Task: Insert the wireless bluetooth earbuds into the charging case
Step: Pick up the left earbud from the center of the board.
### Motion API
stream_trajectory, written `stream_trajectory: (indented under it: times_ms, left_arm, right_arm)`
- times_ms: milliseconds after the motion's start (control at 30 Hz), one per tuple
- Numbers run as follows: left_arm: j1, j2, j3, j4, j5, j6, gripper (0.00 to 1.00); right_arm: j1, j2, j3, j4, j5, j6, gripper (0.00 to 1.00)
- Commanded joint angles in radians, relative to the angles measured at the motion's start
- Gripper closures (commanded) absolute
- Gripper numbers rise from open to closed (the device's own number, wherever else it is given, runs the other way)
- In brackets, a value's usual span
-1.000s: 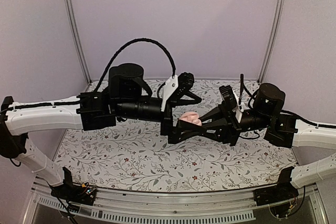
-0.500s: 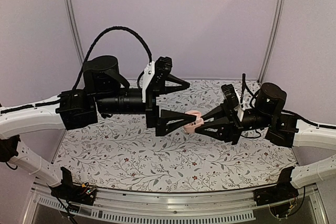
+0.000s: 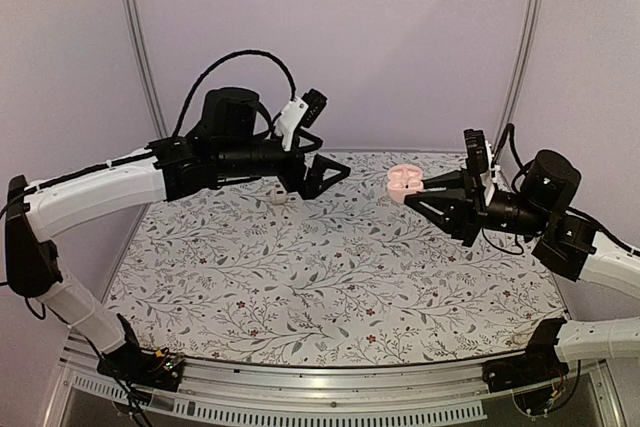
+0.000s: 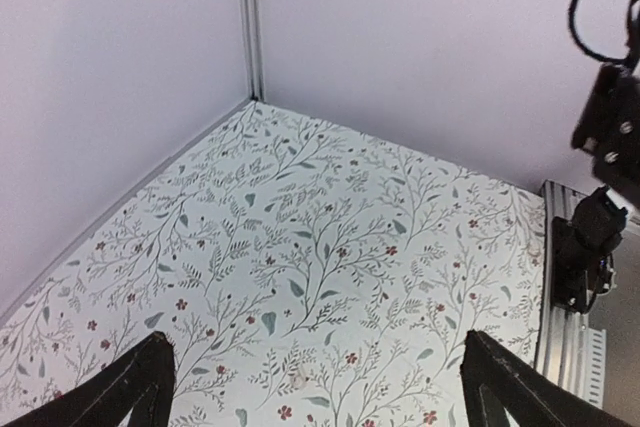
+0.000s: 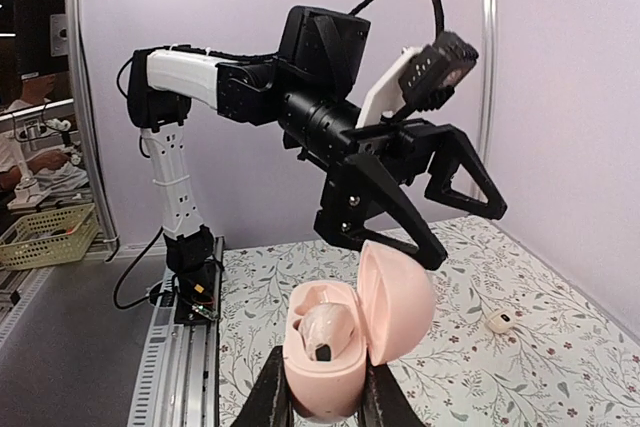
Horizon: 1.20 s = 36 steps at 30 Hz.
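The pale pink charging case (image 5: 322, 372) is held off the table with its lid (image 5: 397, 302) hinged open, and my right gripper (image 5: 325, 405) is shut on its base. One pink earbud (image 5: 330, 327) sits in the case, a dark spot at its lower end. A second earbud (image 5: 499, 322) lies on the table at the back; in the top view it (image 3: 281, 197) is just below my left gripper (image 3: 330, 183). That gripper is open, empty and raised, well left of the case (image 3: 405, 180). In the left wrist view its fingers (image 4: 130, 389) frame bare cloth.
Floral cloth (image 3: 300, 287) covers the table, with lilac walls on three sides. A metal rail (image 3: 300, 382) runs along the near edge. A yellow basket (image 5: 45, 237) stands beyond the table on the left.
My left gripper has drawn back to the left, away from the case. My right gripper has carried the open case to the right. The earbud on the table has come into view.
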State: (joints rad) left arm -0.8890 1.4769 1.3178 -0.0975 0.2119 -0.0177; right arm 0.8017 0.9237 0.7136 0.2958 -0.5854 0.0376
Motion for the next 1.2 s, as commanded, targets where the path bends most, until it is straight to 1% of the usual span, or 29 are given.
stream_trajectory:
  times_ms: [0, 100, 167, 267, 367, 433, 500, 667, 833, 933, 1033, 1167]
  left_arm:
    - [0.07, 0.165, 0.077, -0.222, 0.018, 0.004, 0.0]
    - [0.071, 0.266, 0.116, -0.28, 0.036, 0.05, 0.0]
    - [0.067, 0.32, 0.121, -0.289, 0.069, 0.069, 0.04]
    - [0.063, 0.38, 0.109, -0.272, 0.081, 0.066, 0.09]
    - [0.06, 0.436, 0.104, -0.246, 0.068, 0.024, 0.13]
    - [0.057, 0.458, 0.091, -0.21, 0.044, -0.042, 0.14]
    - [0.051, 0.476, 0.078, -0.182, 0.005, -0.072, 0.12]
    - [0.021, 0.551, 0.115, -0.213, -0.099, -0.109, 0.08]
    - [0.003, 0.602, 0.159, -0.215, -0.124, -0.141, 0.08]
    - [-0.014, 0.616, 0.161, -0.213, -0.15, -0.134, 0.06]
    - [-0.016, 0.639, 0.158, -0.2, -0.144, -0.128, 0.04]
    - [-0.018, 0.661, 0.173, -0.234, -0.186, -0.105, 0.04]
  right_arm:
    - [-0.063, -0.08, -0.058, -0.057, 0.115, 0.045, 1.0]
    - [-0.084, -0.118, -0.081, -0.085, 0.151, 0.065, 1.0]
    - [-0.088, -0.128, -0.088, -0.104, 0.168, 0.066, 1.0]
    - [-0.096, -0.132, -0.091, -0.118, 0.176, 0.062, 1.0]
    - [-0.098, -0.135, -0.096, -0.122, 0.177, 0.057, 1.0]
    - [-0.098, -0.141, -0.106, -0.122, 0.181, 0.053, 1.0]
    - [-0.098, -0.146, -0.114, -0.119, 0.175, 0.053, 1.0]
    - [-0.098, -0.125, -0.113, -0.116, 0.14, 0.061, 1.0]
    - [-0.099, -0.111, -0.107, -0.116, 0.144, 0.06, 1.0]
    - [-0.099, -0.101, -0.099, -0.122, 0.153, 0.059, 1.0]
    - [-0.099, -0.1, -0.094, -0.128, 0.162, 0.057, 1.0]
    - [-0.101, -0.104, -0.089, -0.135, 0.17, 0.051, 1.0]
